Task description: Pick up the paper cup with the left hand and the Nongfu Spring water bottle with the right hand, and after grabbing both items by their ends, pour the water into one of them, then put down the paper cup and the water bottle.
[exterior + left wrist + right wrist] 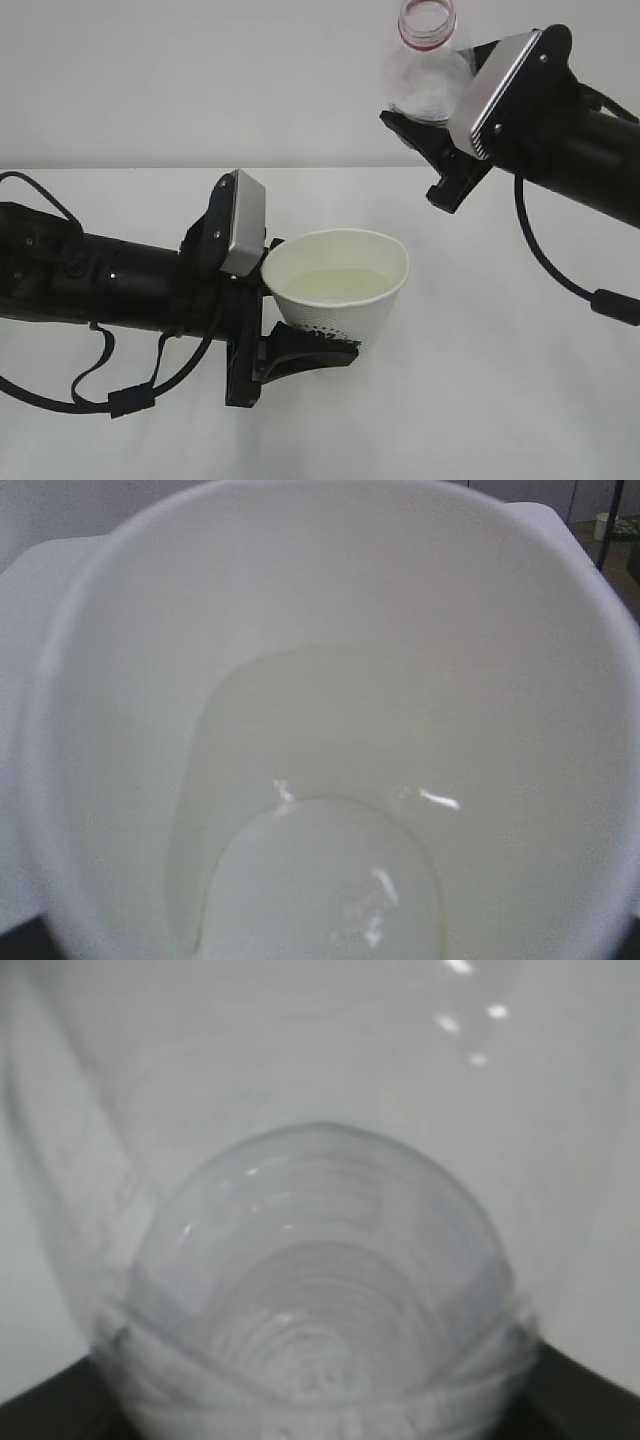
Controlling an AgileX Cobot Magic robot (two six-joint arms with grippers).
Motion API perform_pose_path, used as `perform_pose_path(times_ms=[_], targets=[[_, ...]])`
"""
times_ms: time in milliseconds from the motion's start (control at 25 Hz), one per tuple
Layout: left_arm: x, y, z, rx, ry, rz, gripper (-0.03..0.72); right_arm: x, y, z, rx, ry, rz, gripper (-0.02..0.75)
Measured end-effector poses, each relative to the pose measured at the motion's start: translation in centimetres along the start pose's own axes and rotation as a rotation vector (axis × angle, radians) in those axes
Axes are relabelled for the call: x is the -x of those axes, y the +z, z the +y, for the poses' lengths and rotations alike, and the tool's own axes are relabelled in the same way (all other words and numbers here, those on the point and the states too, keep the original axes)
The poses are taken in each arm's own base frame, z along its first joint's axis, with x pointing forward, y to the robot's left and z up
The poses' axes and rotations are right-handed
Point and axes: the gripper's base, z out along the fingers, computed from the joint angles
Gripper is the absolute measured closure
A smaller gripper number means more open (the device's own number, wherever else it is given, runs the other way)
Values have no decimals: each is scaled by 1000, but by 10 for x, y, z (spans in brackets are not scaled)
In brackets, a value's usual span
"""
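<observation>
Plain white table [520,400], blank pale wall [200,80]. Left gripper [300,345] grips the cup [340,290] of water [335,285]; right gripper [440,140] holds the bottle [425,70].

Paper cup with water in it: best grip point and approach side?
Low on the paper cup wall, side-on from the left, as the left hand holds it. The taper narrows toward the base, the rim stays clear, and a level hold keeps the water in.

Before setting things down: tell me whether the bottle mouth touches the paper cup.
Apart. The exterior view shows the bottle held high, background visible between it and the paper cup.
</observation>
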Motion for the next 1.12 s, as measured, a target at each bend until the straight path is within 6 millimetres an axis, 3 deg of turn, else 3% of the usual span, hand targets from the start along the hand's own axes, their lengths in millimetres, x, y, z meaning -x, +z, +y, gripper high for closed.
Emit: perform_pose_path(times_ms=[1120], targets=[[0,0,0,0,0,0,202,0,0,0,0,379,0,259]])
